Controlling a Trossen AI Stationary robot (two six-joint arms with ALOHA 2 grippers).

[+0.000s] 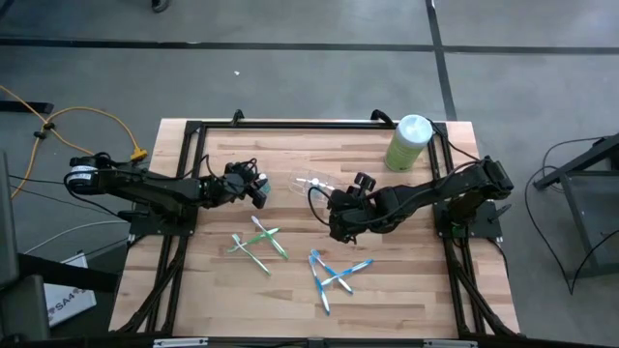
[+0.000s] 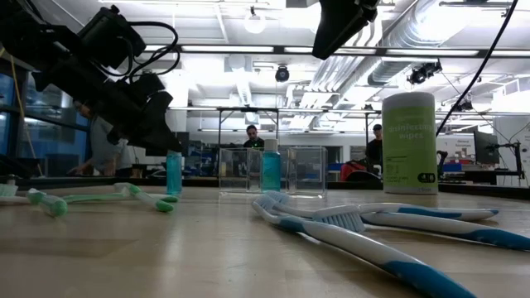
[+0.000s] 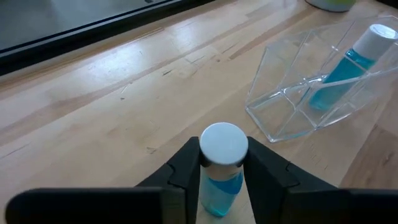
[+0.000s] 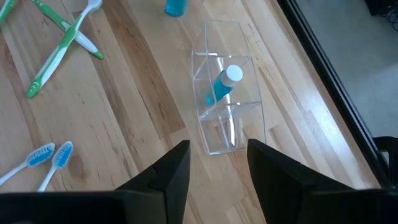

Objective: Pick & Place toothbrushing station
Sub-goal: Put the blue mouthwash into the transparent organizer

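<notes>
Our left gripper [image 3: 222, 180] closes around an upright blue tube [image 3: 222, 168]; the clear cup [image 3: 311, 81] seems to lie just ahead. Our right gripper [image 4: 217, 171] hangs open above it.

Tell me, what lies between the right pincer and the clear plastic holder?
Only bare wooden table. In the right wrist view, the right pincer hovers open above the clear plastic holder, with nothing between them.

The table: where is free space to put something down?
Bare wood lies along the near edge of the table, right of the blue toothbrushes, and along the far edge left of the green canister. The middle is crowded: clear holder, green toothbrushes, both arms.
</notes>
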